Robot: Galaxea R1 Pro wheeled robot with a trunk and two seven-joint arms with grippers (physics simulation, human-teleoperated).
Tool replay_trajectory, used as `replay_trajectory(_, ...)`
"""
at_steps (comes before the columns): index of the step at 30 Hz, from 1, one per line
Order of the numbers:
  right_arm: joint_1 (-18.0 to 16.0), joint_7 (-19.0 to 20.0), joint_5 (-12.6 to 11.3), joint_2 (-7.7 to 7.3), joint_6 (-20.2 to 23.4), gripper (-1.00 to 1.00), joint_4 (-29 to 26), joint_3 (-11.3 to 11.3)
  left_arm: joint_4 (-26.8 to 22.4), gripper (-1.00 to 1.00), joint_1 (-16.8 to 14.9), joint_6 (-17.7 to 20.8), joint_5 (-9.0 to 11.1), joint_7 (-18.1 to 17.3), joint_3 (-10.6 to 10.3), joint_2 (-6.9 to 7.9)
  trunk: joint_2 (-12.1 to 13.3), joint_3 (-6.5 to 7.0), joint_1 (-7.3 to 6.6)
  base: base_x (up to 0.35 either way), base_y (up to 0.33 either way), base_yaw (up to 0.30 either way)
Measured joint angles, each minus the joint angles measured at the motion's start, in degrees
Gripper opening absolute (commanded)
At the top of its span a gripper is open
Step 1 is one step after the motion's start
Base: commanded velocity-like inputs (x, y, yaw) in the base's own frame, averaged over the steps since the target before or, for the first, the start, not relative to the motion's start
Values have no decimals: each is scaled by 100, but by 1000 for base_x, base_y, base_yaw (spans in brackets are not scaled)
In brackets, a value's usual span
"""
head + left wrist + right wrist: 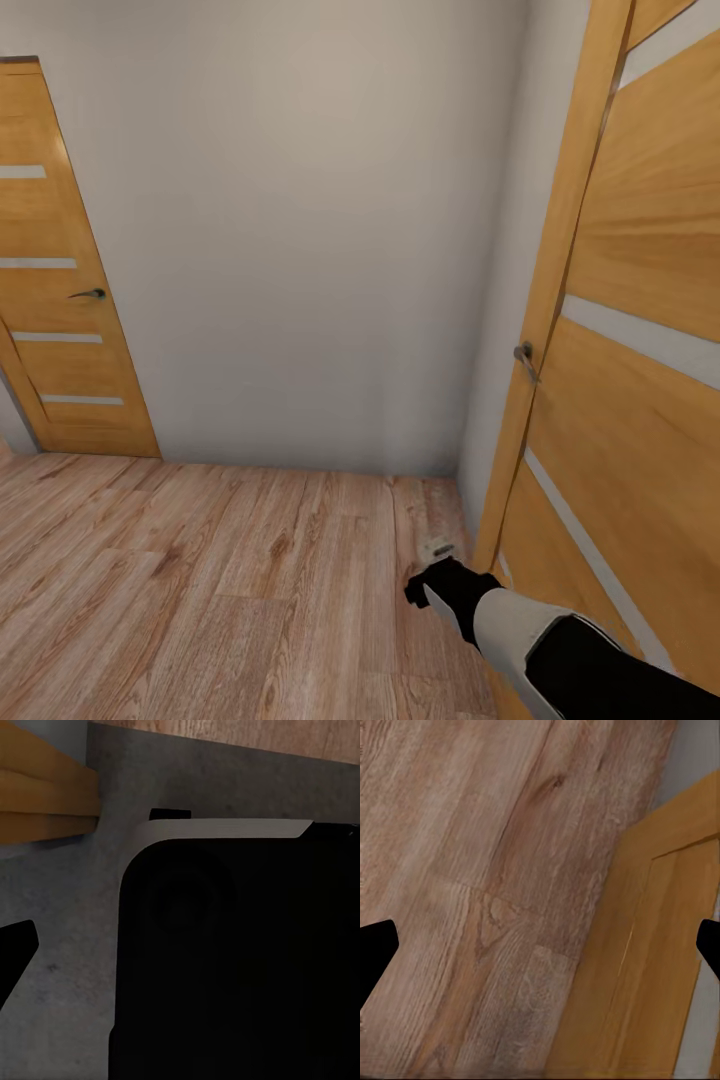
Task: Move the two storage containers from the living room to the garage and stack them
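The two storage containers are out of view. My right gripper [432, 572] hangs low over the light wood plank floor [200, 580], close beside an orange-brown door [640, 380]. In the right wrist view its fingertips [376, 949] stand wide apart at the picture's edges with nothing between them, over planks and the door's lower edge [660, 967]. In the left wrist view one dark fingertip [15, 952] of my left gripper shows over dark grey mottled concrete floor [67, 915], next to my own black base [240, 960].
A plain white wall [300, 250] closes the space ahead. A shut orange-brown door with frosted strips [60, 300] stands at the far left. The near door's edge and handle [524, 358] crowd my right side. Open plank floor lies ahead and to the left.
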Motion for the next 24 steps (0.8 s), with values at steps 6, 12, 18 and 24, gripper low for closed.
replay_trajectory(6, 858, -9, 34, -1, -455, 100, 10, 14, 0, 100, 0, -1, 0, -1, 0, 0, 0, 0, 0, 0, 0, 0)
replay_trajectory(12, 1336, -11, 212, 1, -787, 100, 10, 22, 0, 100, 0, -1, 0, 2, 0, 0, 0, 0, 0, 0, 0, 0)
replay_trajectory(18, 1855, -11, 260, -60, -1114, 100, 26, 20, 0, 100, 0, -3, -1, -4, -6, 2, 0, 0, 0, 0, 0, 0)
replay_trajectory(24, 2319, -5, 266, -191, -1472, 100, 119, 25, 0, 100, 0, -2, 0, -4, -5, 0, 0, 0, 0, 0, 0, 0)
